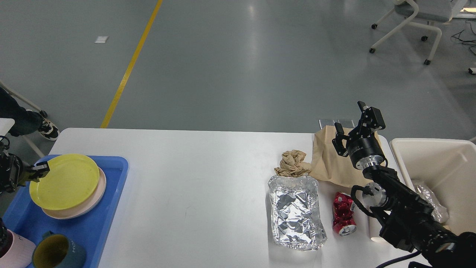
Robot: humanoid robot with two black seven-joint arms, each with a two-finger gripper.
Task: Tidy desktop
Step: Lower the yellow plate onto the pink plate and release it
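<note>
- The white desk (193,178) fills the lower half of the frame.
- At far left, the left gripper (40,169) sits at the yellow plate's (64,181) rim; whether its jaws grip cannot be told.
- That plate lies on a pink plate (93,197) in the blue tray (93,227).
- At right, the right gripper (351,124) hangs with jaws spread, empty, above the brown paper bag (327,163).

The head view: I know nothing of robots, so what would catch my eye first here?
Probably the shiny crumpled foil tray on the right of the white desktop, with a crushed red can beside it and brown paper behind. At the left edge, a bright yellow plate sits stacked on a pale plate in a blue tray. The right gripper hangs with open jaws above the brown paper.
</note>
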